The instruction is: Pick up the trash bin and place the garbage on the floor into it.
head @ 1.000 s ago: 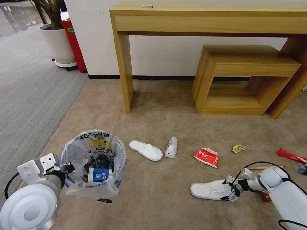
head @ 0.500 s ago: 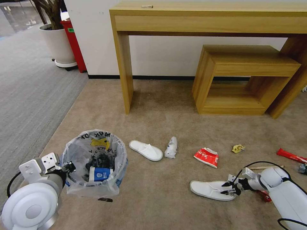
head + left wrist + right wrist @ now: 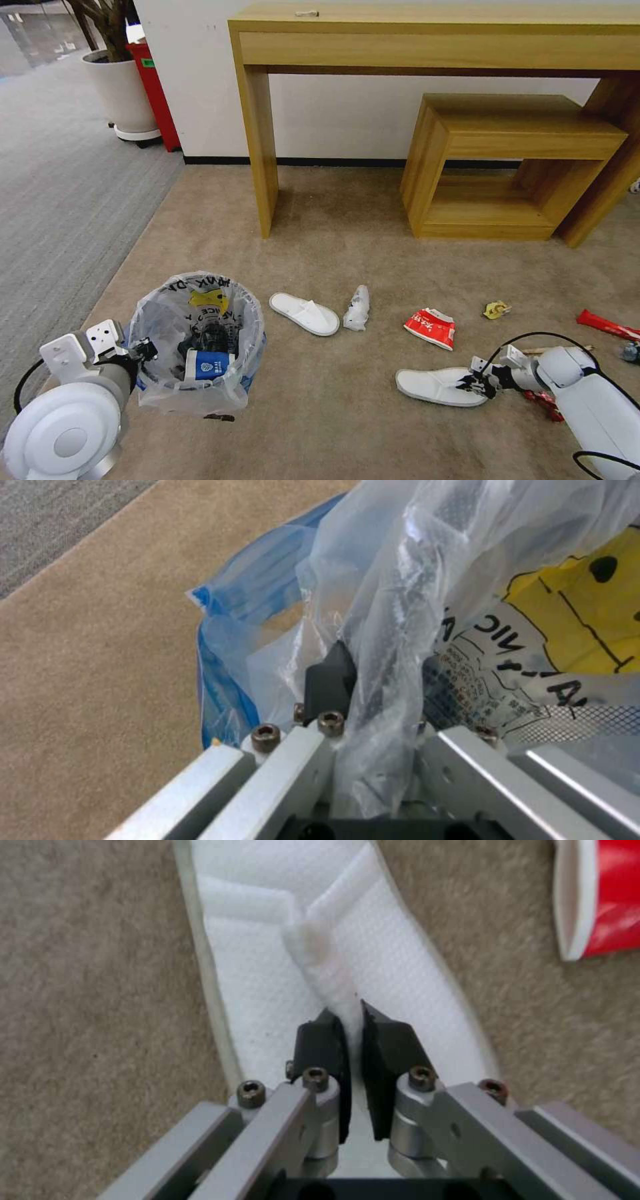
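Note:
The trash bin (image 3: 197, 347), dark with a crinkly printed clear liner, hangs at the lower left, a blue-white cup inside it. My left gripper (image 3: 141, 352) is shut on its rim and liner (image 3: 373, 680). At the lower right my right gripper (image 3: 475, 385) is shut on the pinched strap of a white slipper (image 3: 433, 387), (image 3: 333, 965) lying on the beige carpet floor (image 3: 333, 413). Other garbage on the floor: a second white slipper (image 3: 304, 313), a crumpled tissue (image 3: 358, 309), a red-white packet (image 3: 431, 327), (image 3: 600, 895), a yellow scrap (image 3: 496, 309), a red wrapper (image 3: 605, 325) and a wooden stick (image 3: 533, 350).
A wooden desk (image 3: 433, 40) and a low wooden shelf (image 3: 507, 167) stand against the back wall. A white plant pot (image 3: 123, 93) and a red box (image 3: 157, 93) sit at the far left by grey ribbed carpet (image 3: 60, 200).
My right gripper went from open over the slipper's near end to shut on its strap. The slipper shifted slightly. The left arm and bin stayed put.

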You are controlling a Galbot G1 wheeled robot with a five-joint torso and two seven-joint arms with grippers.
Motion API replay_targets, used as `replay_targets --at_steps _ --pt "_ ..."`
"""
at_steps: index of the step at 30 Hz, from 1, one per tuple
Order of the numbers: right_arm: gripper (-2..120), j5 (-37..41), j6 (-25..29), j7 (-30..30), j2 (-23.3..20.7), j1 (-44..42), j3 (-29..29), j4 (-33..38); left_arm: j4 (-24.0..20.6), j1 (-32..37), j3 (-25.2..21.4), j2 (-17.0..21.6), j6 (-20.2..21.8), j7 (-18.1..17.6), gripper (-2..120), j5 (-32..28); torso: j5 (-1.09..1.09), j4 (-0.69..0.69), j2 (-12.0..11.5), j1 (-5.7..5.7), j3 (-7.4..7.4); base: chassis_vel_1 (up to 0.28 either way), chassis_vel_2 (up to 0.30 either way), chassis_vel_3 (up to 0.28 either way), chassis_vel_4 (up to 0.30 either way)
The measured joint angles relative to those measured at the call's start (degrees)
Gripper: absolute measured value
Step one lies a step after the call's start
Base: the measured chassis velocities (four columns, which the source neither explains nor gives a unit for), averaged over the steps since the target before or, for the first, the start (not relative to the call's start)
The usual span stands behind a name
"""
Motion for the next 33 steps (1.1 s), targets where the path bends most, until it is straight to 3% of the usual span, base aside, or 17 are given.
replay_targets --at_steps 4,6,18,24,33 --pt "5 1.8 0.1 0.3 -1.0 -1.1 0.3 2.0 0.1 0.0 0.2 0.0 0.0 0.3 0 0.3 -0.01 0.0 0.0 0.0 0.0 0.0 0.0 0.0 0.0" --pt "0 5.7 0.8 1.3 -2.1 -2.6 2.2 5.4 0.2 -0.2 0.6 0.1 0.0 0.5 0 0.5 0.0 -0.01 0.0 0.0 0.0 0.0 0.0 0.0 0.0" --pt "0 25.8 1.6 7.7 -8.7 -9.7 8.6 22.7 1.1 -0.8 1.0 0.7 0.0 0.6 0 0.3 -0.02 -0.02 0.0 0.0 0.0 0.0 0.0 0.0 0.0" --pt "0 43.2 6.0 14.8 -11.0 -14.4 10.9 32.8 1.5 -1.0 1.2 0.8 0.0 0.8 0 0.2 0.0 -0.01 0.0 0.0 0.0 0.0 0.0 0.0 0.0" --pt "0 52.4 10.7 15.8 -11.1 -14.5 11.1 39.3 1.6 -1.0 1.3 1.2 0.0 0.8 0 0.0 -0.01 -0.01 0.0 0.0 0.0 0.0 0.0 0.0 0.0"
